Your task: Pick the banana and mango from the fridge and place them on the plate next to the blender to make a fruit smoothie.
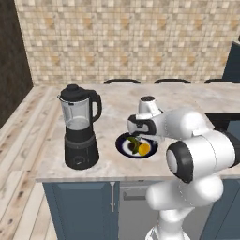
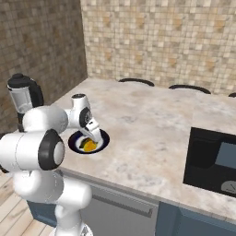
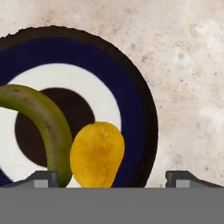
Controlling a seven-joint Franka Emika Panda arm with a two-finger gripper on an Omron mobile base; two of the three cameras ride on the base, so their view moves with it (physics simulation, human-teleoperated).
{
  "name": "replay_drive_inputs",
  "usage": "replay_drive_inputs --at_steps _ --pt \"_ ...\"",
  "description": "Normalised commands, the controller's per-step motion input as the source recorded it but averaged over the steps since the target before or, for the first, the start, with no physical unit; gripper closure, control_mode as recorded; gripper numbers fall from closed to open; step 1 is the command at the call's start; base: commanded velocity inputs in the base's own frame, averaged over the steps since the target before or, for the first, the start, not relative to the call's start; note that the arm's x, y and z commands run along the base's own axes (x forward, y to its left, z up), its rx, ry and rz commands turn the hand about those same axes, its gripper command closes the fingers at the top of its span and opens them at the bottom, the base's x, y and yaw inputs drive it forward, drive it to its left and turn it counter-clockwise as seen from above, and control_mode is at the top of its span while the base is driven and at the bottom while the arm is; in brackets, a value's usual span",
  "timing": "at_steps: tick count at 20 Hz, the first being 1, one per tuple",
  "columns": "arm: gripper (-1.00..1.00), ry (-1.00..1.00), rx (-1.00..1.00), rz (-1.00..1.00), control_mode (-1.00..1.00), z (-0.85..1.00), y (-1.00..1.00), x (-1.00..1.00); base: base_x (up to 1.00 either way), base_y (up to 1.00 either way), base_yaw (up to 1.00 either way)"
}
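Both fruits look delivered: the mango (image 3: 97, 153) sits beside the banana (image 3: 43, 118) on the plate (image 3: 133, 94), right of the blender (image 1: 79, 129) on the desk (image 1: 187, 96). Robot's hand (image 3: 111, 177) hovers just above, jaws wide, holding nothing. Probably only needs lifting clear now.

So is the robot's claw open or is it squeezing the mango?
Open. In the hand view the gripper has its fingertips wide apart, and the mango lies loose between them on the plate.
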Motion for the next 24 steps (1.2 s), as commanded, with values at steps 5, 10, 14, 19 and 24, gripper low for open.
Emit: replay_drive_inputs --at_steps 5,10,14,19,24 --pt "-1.0 -0.17 0.0 -0.05 -1.0 0.4 0.0 -0.72 0.0 0.0 0.0" --pt "-1.0 -0.19 0.0 -0.03 -1.0 0.25 -0.11 -0.93 0.0 0.0 0.0" --pt "-1.0 -0.11 0.0 0.0 -1.0 0.57 -0.46 -0.4 0.0 0.0 0.0" --pt "-1.0 -0.09 0.0 0.0 -1.0 0.76 -0.66 -0.02 0.0 0.0 0.0" --pt "-1.0 -0.03 0.0 0.0 -1.0 0.52 -0.93 0.0 0.0 0.0 0.0"
